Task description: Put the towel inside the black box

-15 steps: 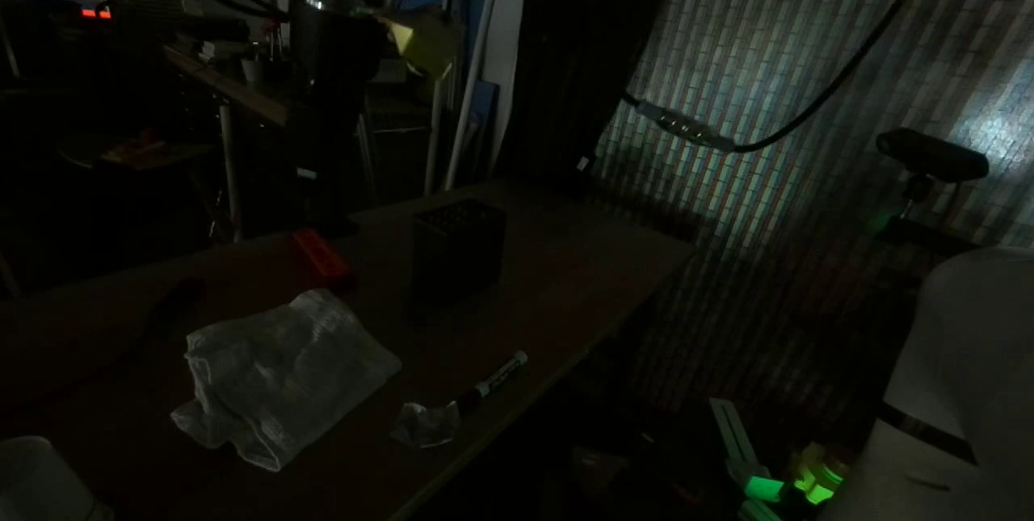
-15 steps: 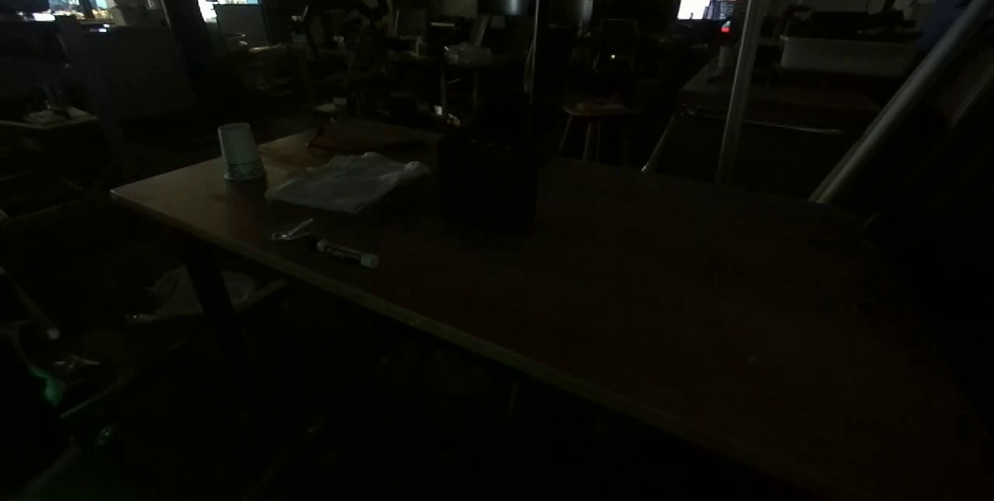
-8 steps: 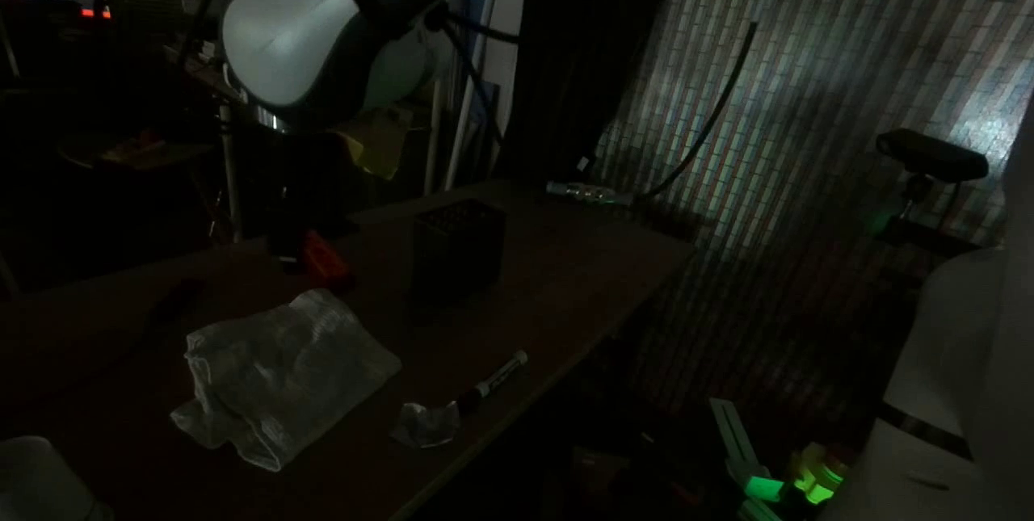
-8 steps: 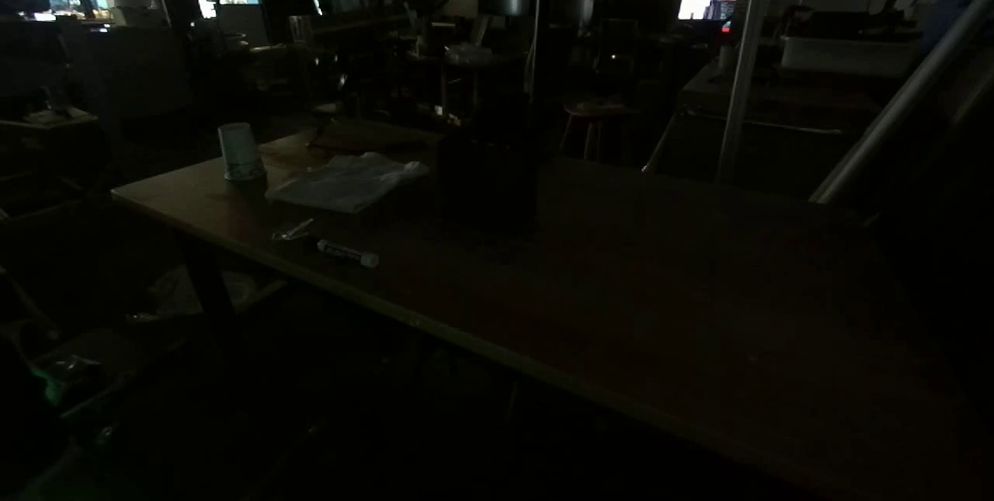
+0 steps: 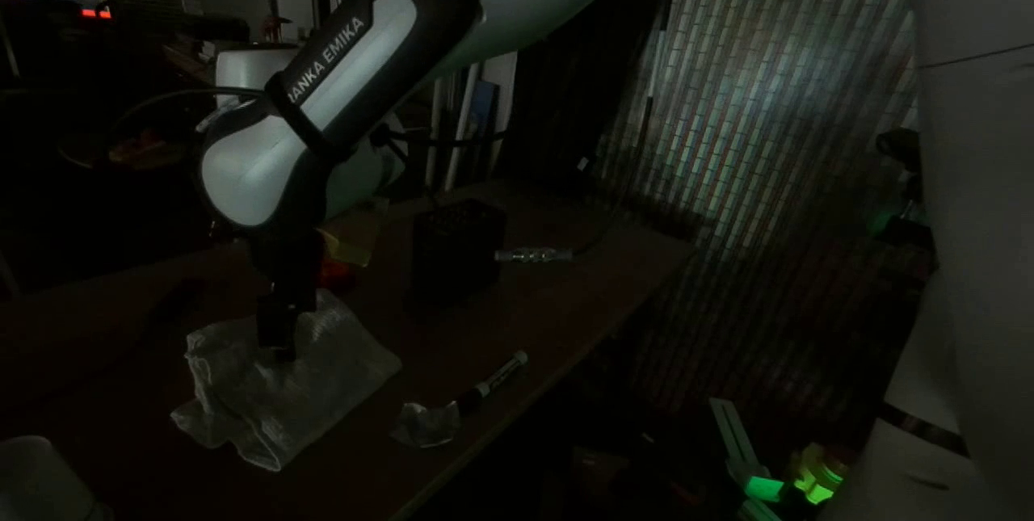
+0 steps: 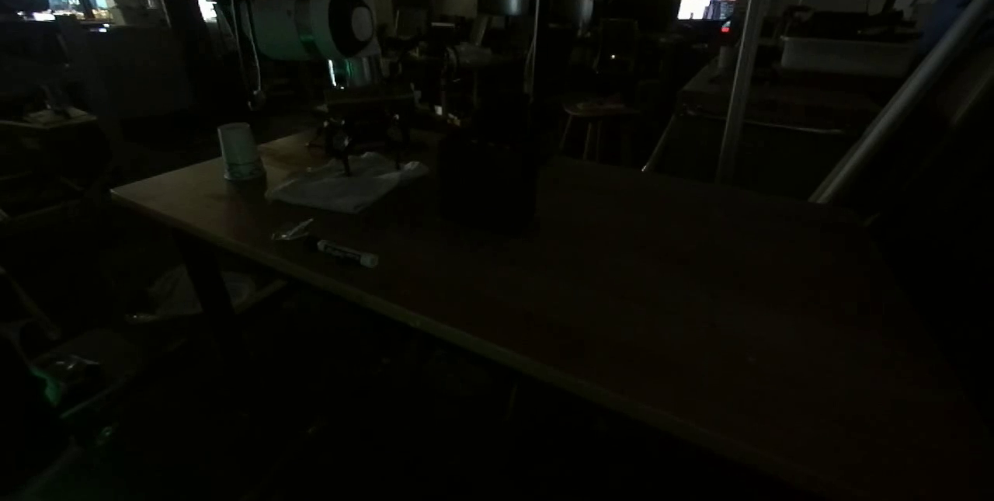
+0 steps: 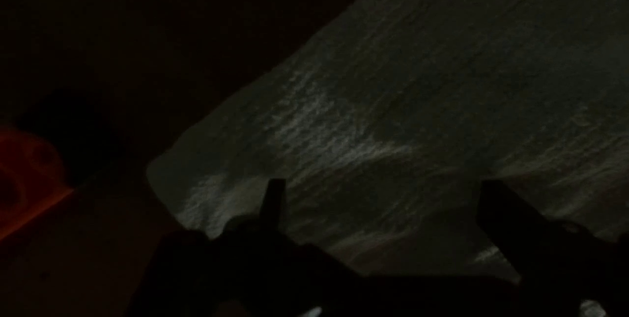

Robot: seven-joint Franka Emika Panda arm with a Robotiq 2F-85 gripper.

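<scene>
The pincer [image 7: 381, 191] points down, fingers [image 7: 273, 205] spread apart.

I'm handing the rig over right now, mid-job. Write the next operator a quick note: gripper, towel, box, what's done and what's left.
Gripper: open, jaws apart over the towel; whether they touch the cloth is unclear.
Towel: rumpled, lying on the table, not grasped.
Black box: on the table, apart from the towel; its inside is too dark to see.
Done: gripper lined up over the towel.
Left: close on the cloth, lift, carry it to the box, put it inside, release.
</scene>
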